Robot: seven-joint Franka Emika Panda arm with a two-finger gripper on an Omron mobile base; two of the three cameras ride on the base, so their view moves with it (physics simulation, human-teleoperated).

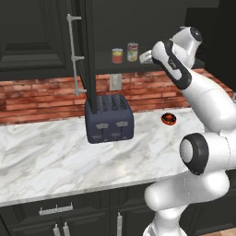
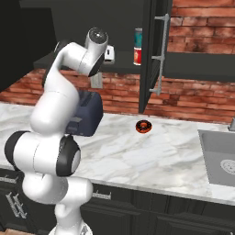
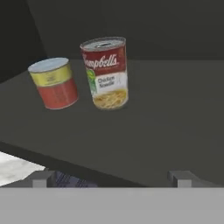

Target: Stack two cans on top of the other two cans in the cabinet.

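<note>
On the dark shelf of the black cabinet, the short red-orange can with a pale top stands left of the taller red, cream and green can. Both stand upright and apart. They also show in the left base view as the short can and the tall can. My gripper hovers open in front of the shelf edge, a little right of them, holding nothing. In the right base view the teal-blue can appears directly above the red can with a white band, both half hidden by the door.
The open cabinet door with its long silver handle hangs left of the cans. Below on the marble counter sit a dark blue toaster and a small chocolate doughnut. A sink lies to the right.
</note>
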